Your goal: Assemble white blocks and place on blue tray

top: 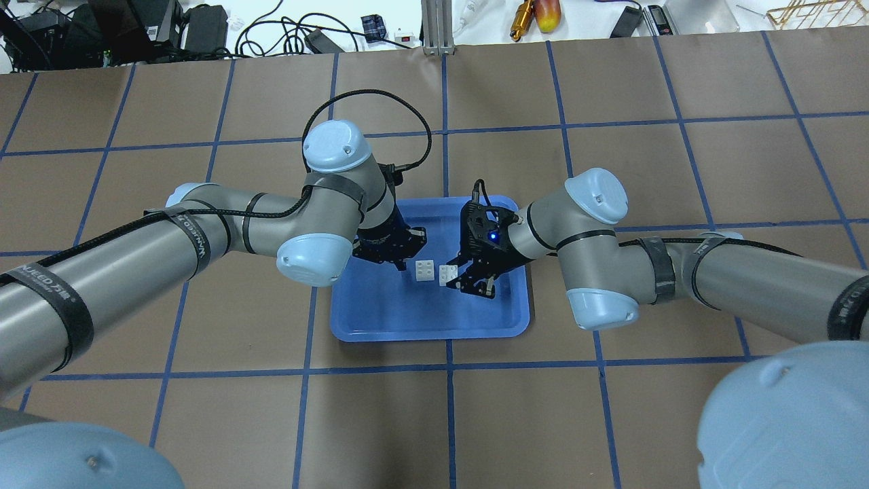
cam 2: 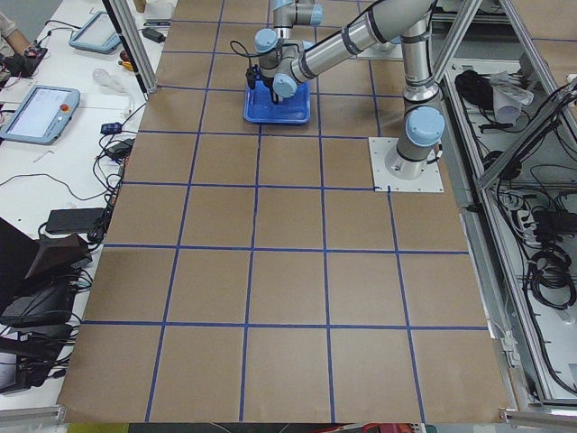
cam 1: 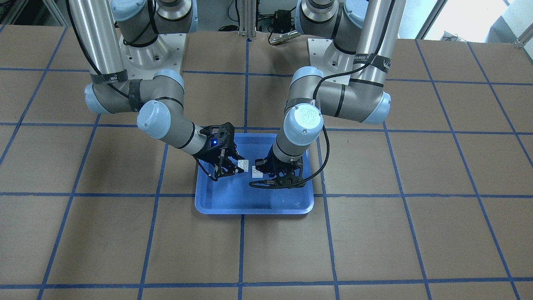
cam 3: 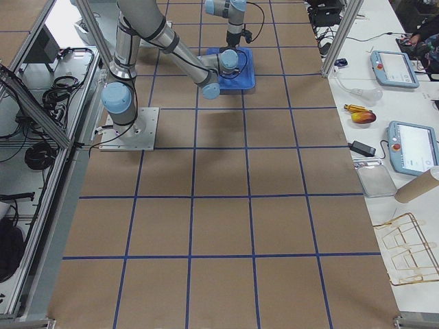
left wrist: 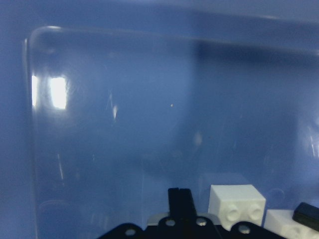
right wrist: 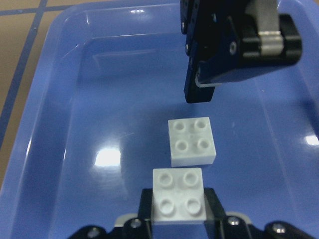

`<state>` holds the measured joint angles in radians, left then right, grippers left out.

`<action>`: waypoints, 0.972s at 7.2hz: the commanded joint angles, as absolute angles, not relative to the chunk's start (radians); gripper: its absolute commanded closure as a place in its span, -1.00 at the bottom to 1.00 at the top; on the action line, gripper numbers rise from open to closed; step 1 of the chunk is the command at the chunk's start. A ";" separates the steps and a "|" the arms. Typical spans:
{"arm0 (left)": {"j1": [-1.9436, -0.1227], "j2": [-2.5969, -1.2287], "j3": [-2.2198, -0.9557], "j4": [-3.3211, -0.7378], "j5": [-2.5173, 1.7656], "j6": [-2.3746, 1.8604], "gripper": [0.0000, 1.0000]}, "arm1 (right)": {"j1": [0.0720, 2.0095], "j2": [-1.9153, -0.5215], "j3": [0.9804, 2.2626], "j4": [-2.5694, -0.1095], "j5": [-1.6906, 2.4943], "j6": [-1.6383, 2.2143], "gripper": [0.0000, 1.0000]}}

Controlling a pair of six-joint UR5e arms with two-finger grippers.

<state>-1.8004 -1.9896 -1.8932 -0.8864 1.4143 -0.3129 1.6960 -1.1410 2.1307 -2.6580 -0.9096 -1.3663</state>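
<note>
The blue tray [top: 428, 333] lies at mid-table and also shows in the front view [cam 1: 254, 210]. Two white 2x2 blocks are in it, side by side and apart. My right gripper [top: 459, 276] is shut on one white block [right wrist: 178, 199], low over the tray floor. The other white block [right wrist: 192, 142] lies loose on the tray just ahead of it, also in the overhead view [top: 425, 270]. My left gripper [right wrist: 199, 92] hangs just beyond the loose block, fingers together and empty; its wrist view shows the loose block [left wrist: 235, 204] beside its fingers.
The brown table [top: 611, 407] with its blue tape grid surrounds the tray. Both arms' grippers reach over the tray's sides. Cables and tools lie along the far edge [top: 305, 34].
</note>
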 commanded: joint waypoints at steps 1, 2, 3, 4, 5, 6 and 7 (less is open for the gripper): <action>-1.805 -1.990 -1.893 -0.887 1.416 -0.313 1.00 | 1.697 -1.127 2.131 -2.675 -0.908 -1.364 1.00; -1.805 -1.990 -1.893 -0.885 1.414 -0.313 1.00 | 1.697 -1.127 2.132 -2.675 -0.907 -1.362 1.00; -1.807 -1.990 -1.893 -0.885 1.414 -0.319 1.00 | 1.698 -1.127 2.132 -2.675 -0.910 -1.330 1.00; -1.807 -1.990 -1.894 -0.885 1.414 -0.324 1.00 | 1.698 -1.127 2.129 -2.677 -0.910 -1.312 1.00; -1.807 -1.990 -1.893 -0.881 1.414 -0.325 1.00 | 1.698 -1.127 2.129 -2.677 -0.910 -1.312 1.00; -1.819 -1.990 -1.894 -0.879 1.416 -0.325 1.00 | 1.700 -1.117 2.128 -2.677 -0.910 -1.310 1.00; -1.824 -1.990 -1.894 -0.879 1.416 -0.325 1.00 | 1.704 -1.117 2.128 -2.681 -0.911 -1.309 1.00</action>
